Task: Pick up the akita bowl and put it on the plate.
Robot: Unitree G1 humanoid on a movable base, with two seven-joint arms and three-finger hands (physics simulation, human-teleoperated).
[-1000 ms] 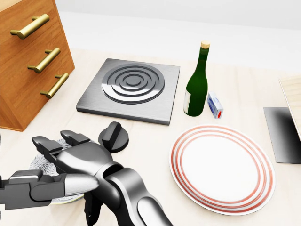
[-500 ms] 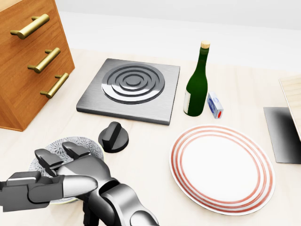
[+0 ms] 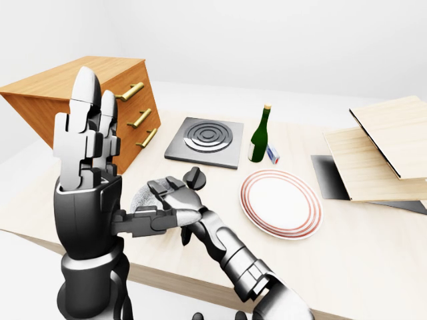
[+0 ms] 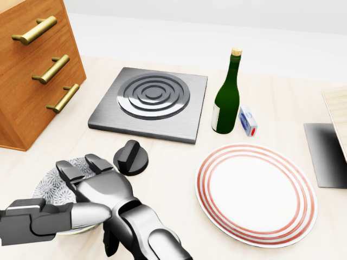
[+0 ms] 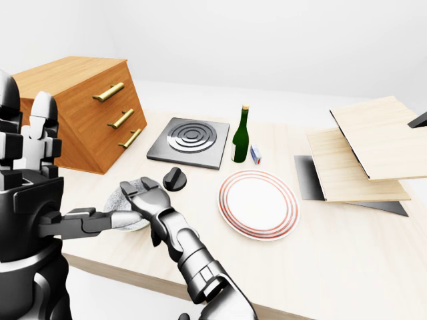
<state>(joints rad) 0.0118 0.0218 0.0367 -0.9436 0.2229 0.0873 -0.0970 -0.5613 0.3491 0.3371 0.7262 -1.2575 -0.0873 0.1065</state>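
**Grasp on the bowl under way**

Far left of the plate (image 4: 255,195), the left hand (image 3: 87,160) stands raised, fingers straight, open and empty. The bowl (image 4: 46,187), pale with fine grey patterning, sits left of the plate. The right hand (image 4: 103,189) curls its fingers over it; I cannot tell whether they grip. Next likely needs a firm close, then a lift rightward.

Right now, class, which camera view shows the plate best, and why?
The head view: the plate fills much of the frame, whole, its red rings clear. Both eye views show it whole too, but smaller and more obliquely.
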